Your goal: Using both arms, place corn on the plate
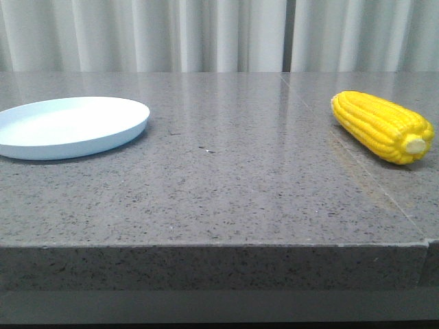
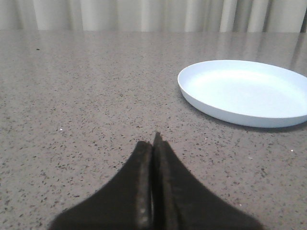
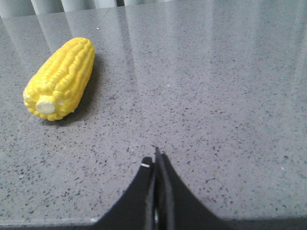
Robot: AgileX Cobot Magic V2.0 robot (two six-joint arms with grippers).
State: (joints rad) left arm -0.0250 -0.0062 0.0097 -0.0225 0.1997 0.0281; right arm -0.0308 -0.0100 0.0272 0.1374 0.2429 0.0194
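Your corn cob [image 1: 383, 126] lies on the stone table [image 1: 233, 185] at the robot's right, well apart from the pale blue plate [image 1: 68, 126] at the left, so your right gripper [image 3: 156, 163] is the nearer one. The cob's long axis runs diagonally, cream stub toward the robot. Both the right and the left gripper [image 2: 154, 143] are pressed closed, holding nothing. The front view shows no arms, and the plate's left edge is cut off.

Wide bare tabletop [image 1: 233, 178] runs between the plate [image 1: 68, 127] on my left and the corn [image 1: 384, 127] on my right. They're well apart, so nothing stands between them, and the curtain [image 1: 206, 34] hangs behind the far edge.
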